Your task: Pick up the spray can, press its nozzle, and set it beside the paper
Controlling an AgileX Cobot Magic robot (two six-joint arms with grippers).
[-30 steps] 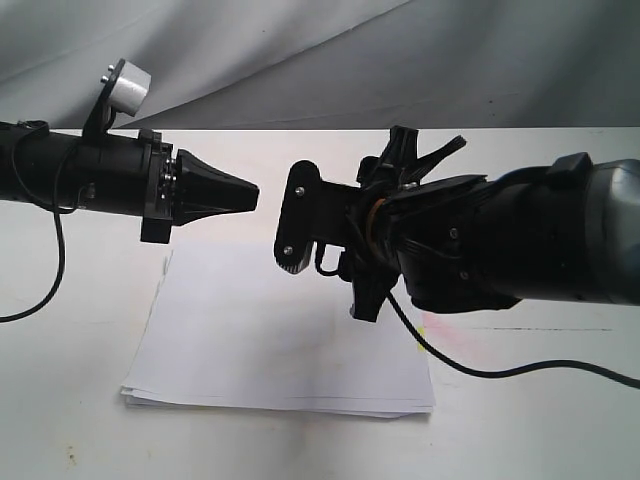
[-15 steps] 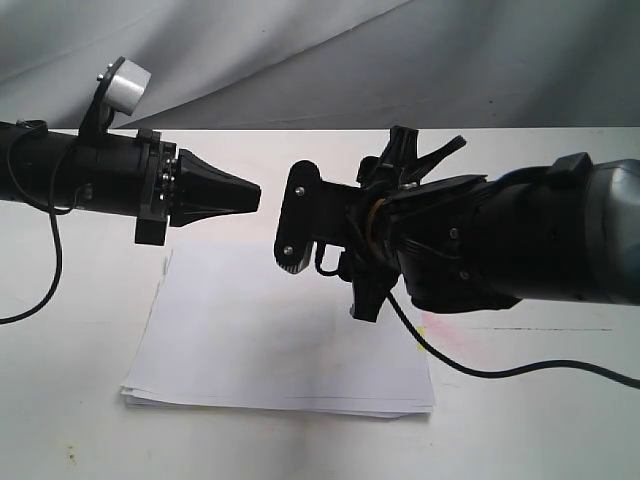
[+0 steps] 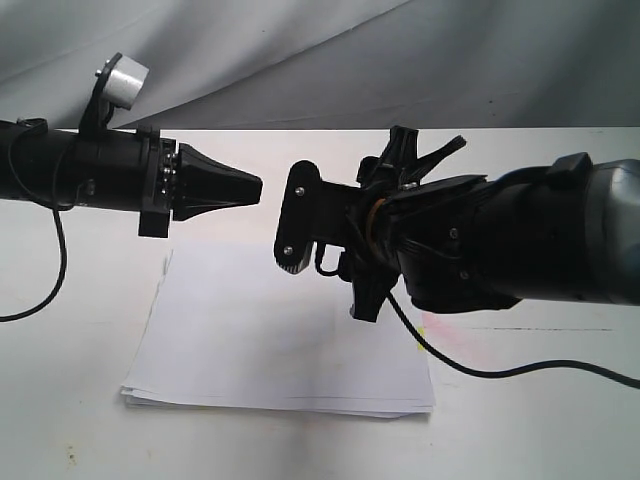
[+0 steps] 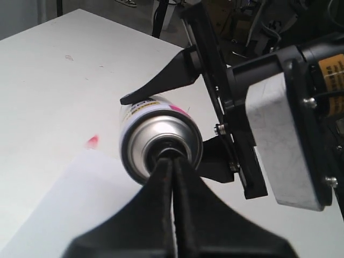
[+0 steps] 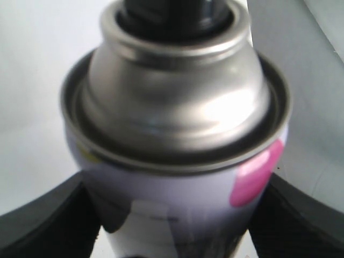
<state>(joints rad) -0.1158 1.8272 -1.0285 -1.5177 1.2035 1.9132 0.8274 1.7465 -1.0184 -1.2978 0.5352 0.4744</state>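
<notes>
Facing left claw [image 4: 172, 159], spray can [image 4: 141, 134] horizontal.

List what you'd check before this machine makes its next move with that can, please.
1. Grip: right jaws clamp the spray can from both sides: ok.
2. Pressing tool: left jaws shut into one point: ok.
3. Aim: that point sits at the nozzle end, centred on the rim: ok.
4. Nozzle actually pushed in: cannot tell.
5. Can lifted off the table: ok.
6. Bare table beside the paper for setting down: ok.
</notes>
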